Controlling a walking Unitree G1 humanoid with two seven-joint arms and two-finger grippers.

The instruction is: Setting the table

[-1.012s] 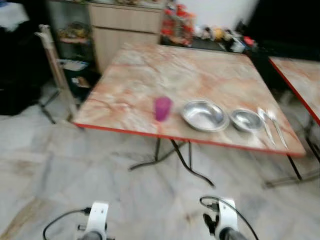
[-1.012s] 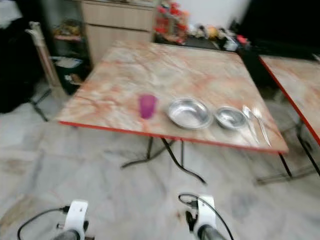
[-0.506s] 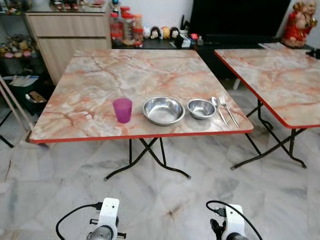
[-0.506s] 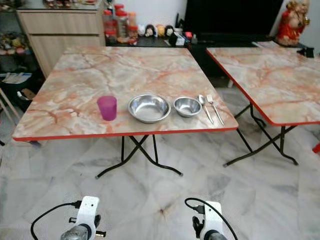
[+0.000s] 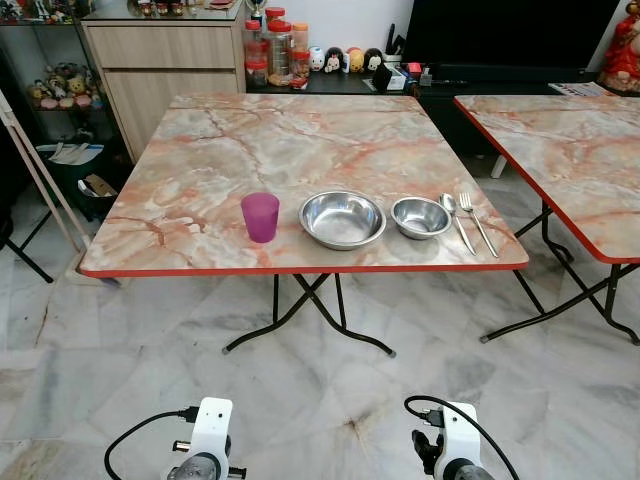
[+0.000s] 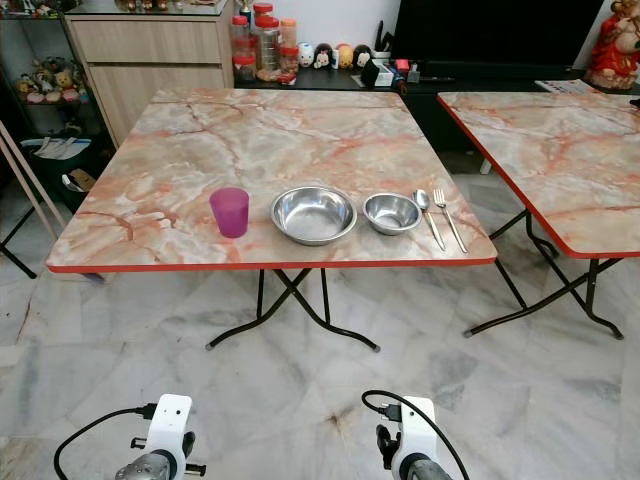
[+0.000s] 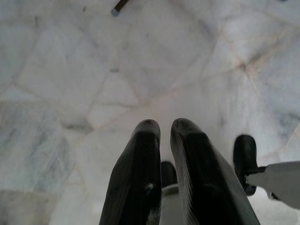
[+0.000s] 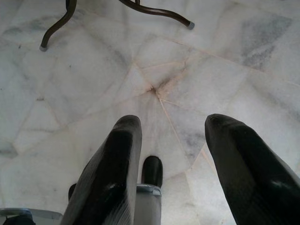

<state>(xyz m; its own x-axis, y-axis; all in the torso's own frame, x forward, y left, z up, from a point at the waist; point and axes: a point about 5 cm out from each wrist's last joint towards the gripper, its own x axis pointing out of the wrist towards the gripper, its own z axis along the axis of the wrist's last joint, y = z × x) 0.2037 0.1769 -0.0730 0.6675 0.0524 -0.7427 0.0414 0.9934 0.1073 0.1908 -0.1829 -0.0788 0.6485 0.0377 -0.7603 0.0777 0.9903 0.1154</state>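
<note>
On the marble-patterned table (image 5: 250,140) with a red edge, a row stands near the front edge: a purple cup (image 5: 260,216), a large steel bowl (image 5: 342,218), a small steel bowl (image 5: 420,216), then a spoon (image 5: 455,215) and a fork (image 5: 476,220) side by side. Both arms hang low in front of the table, far from it. Over the floor tiles, the left gripper (image 7: 164,124) has its fingers close together, shut on nothing. The right gripper (image 8: 174,121) is open above the floor, with nothing between its fingers.
A second marble table (image 5: 570,150) stands to the right, with a gap between the two. Behind are a wooden cabinet (image 5: 160,60), jars (image 5: 275,50) and a dark screen (image 5: 510,30). Black folding legs (image 5: 310,310) spread under the table. Marble floor (image 5: 320,400) lies between me and the table.
The camera has swung and steadied: the blurred, tilted view of a second ago is now sharp and square to the table. The items on the table have not moved.
</note>
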